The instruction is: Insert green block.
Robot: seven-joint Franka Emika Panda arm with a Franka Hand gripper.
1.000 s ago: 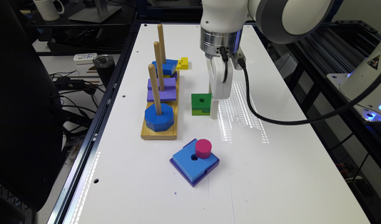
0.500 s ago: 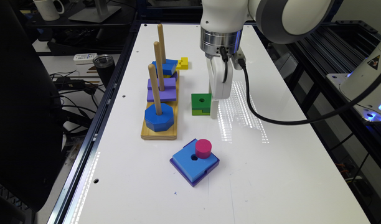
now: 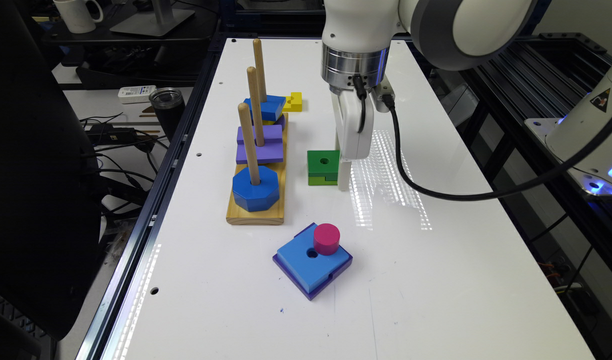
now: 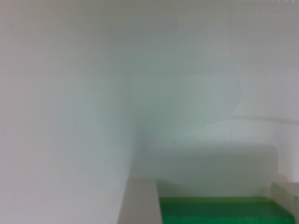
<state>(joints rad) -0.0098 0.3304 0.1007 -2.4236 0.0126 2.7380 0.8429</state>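
Observation:
The green block (image 3: 322, 167) rests on the white table (image 3: 436, 280), dark green on top with a round hole and a lime-green step below. My gripper (image 3: 342, 175) stands down at the block's side toward the exterior view's right, reaching the table surface. In the wrist view the green block (image 4: 224, 210) fills the whole gap between my two fingers (image 4: 140, 200), which lie against its sides, so the gripper (image 4: 214, 198) is shut on it. A wooden base (image 3: 256, 212) with three upright pegs stands to the exterior view's left of the block.
The pegs carry a blue octagon (image 3: 256, 189), a purple block (image 3: 260, 145) and a blue block (image 3: 265, 107). A small yellow block (image 3: 292, 101) lies beyond them. A blue square block (image 3: 311, 260) with a pink cylinder (image 3: 326, 238) on it sits nearer the front.

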